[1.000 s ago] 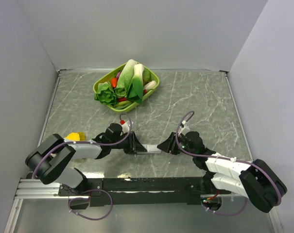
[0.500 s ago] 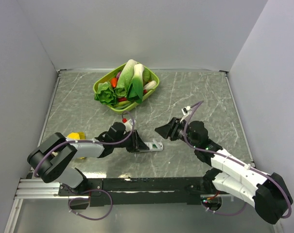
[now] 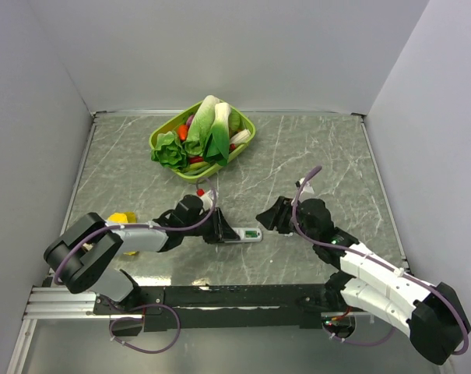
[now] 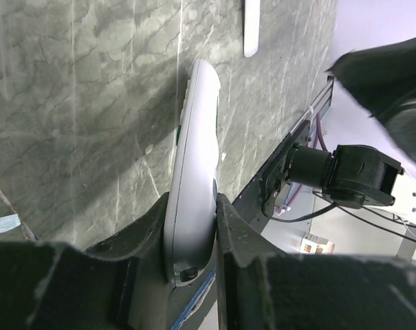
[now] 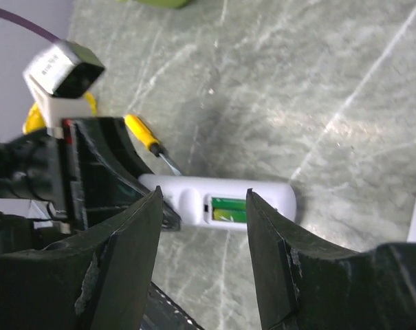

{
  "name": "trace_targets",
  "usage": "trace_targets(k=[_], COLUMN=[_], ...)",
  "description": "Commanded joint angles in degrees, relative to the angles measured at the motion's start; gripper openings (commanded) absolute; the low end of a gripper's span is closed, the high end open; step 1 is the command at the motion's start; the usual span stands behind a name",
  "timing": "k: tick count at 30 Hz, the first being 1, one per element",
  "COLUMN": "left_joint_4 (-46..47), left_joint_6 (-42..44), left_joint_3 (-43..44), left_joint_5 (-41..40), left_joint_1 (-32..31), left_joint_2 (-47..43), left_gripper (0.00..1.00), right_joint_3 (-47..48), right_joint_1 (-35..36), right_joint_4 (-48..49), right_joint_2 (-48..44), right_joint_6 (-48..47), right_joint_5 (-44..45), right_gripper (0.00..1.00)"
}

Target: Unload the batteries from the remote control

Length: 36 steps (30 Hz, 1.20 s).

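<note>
Left gripper (image 3: 219,229) is clamped on one end of the remote control (image 3: 243,234), which is held low on the table (image 3: 313,156) — green batteries (image 5: 228,208) show in its uncovered recess. Right gripper (image 3: 268,217) hangs just above, jaws apart, empty. A yellow-handled screwdriver (image 5: 148,140) lies beside the remote control.

Lab test cell: plain grey walls (image 3: 219,47), marbled tabletop (image 3: 321,156).

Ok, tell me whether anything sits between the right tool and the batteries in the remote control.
Nothing visible does. The batteries lie exposed in the remote control's open recess. The right tool hangs open close by, and the left tool grips the remote's other end, clear of the recess.
</note>
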Motion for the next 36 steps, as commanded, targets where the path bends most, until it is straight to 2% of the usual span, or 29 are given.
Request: trace_targets(k=[1,2,5,13,18,19,22,24,26,30,32,36], left_joint_4=[-7.5,-7.6,-9.1,-10.2,-14.4,-15.4,-20.9,-27.3,-31.5,-41.0,-45.9,-56.3], left_joint_6=[2.8,2.9,2.5,1.4,-0.6,-1.1,-3.5,-5.5,-7.6,-18.0,-20.4,-25.3], left_joint_3=[1.1,1.1,1.4,1.1,2.2,2.2,1.8,2.1,3.4,4.4,5.2,10.3], left_joint_5=[-5.4,-5.9,-7.2,-9.4,-10.7,-12.3,-18.0,-22.1,-28.5,-38.4,-43.8,-54.4], left_joint_1=[-0.9,-1.0,-1.3,-1.4,-1.6,-1.5,-1.6,-1.6,-1.6,-1.5,-1.6,-1.4], left_joint_2=[0.5,0.4,-0.4,-0.7,-3.5,-4.2,-6.8,-8.7,-10.7,-15.4,-18.3,-18.4], left_gripper=[0.26,0.34,0.46,0.57,0.76,0.83,0.92,0.93,0.88,0.83,0.8,0.77], right_joint_3=[-1.5,-1.8,-2.1,-3.0,-2.8,-2.8,-3.0,-3.1,-3.1,-2.8,-2.9,-3.5], right_joint_1=[0.1,0.1,0.1,0.0,0.1,0.0,0.0,0.1,0.0,0.1,0.0,0.1], right_joint_4=[-1.0,-1.4,-2.3,-3.8,-4.4,-4.4,-4.3,-4.0,-3.6,-3.5,-3.3,-3.0], right_joint_2=[-3.1,-3.7,-6.3,-10.1,-10.7,-10.8,-11.1,-11.1,-11.0,-10.9,-11.3,-12.3], right_joint_6=[0.1,0.0,-0.4,-0.6,-1.1,-1.2,-1.2,-1.3,-1.3,-1.7,-1.7,-1.6], right_joint_5=[0.8,0.9,1.2,1.9,1.8,1.6,1.6,1.5,0.9,0.2,0.0,-0.5], right_gripper=[0.6,0.6,0.61,0.61,0.63,0.63,0.63,0.64,0.64,0.64,0.64,0.65])
